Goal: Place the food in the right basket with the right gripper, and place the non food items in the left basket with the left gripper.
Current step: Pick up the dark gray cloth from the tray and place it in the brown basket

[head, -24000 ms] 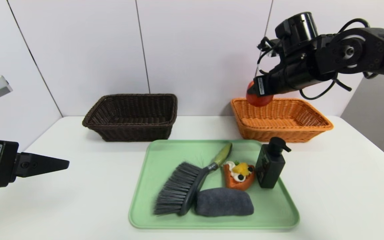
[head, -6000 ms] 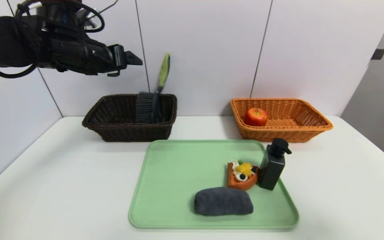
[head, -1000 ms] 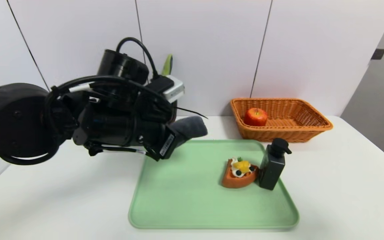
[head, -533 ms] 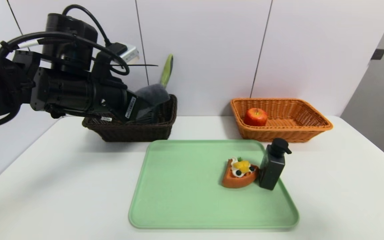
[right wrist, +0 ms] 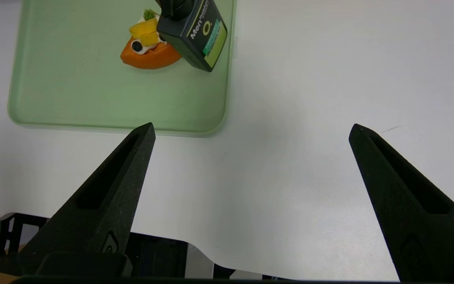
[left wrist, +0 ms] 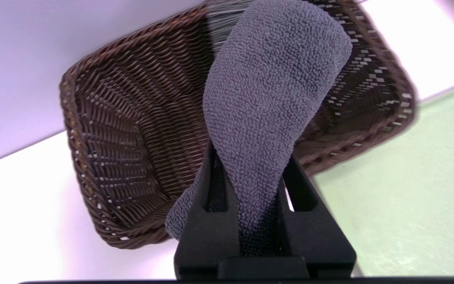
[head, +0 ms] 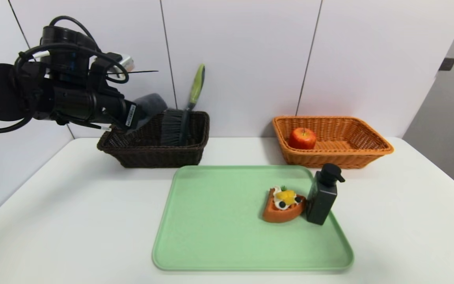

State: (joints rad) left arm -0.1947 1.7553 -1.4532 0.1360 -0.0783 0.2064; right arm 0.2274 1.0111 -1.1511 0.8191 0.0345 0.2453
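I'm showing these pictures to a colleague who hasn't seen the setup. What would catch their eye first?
Most striking is the left hand, raised over the dark basket and shut on a grey cloth roll; a brush already stands in that basket. Next come the apple in the orange basket and the tart slice touching the black pump bottle on the green tray.

Brush [head: 177,122] in left basket [head: 148,152], apple [head: 302,138] in right basket [head: 365,156], tart [head: 283,207] seemingly touching bottle [head: 321,195]
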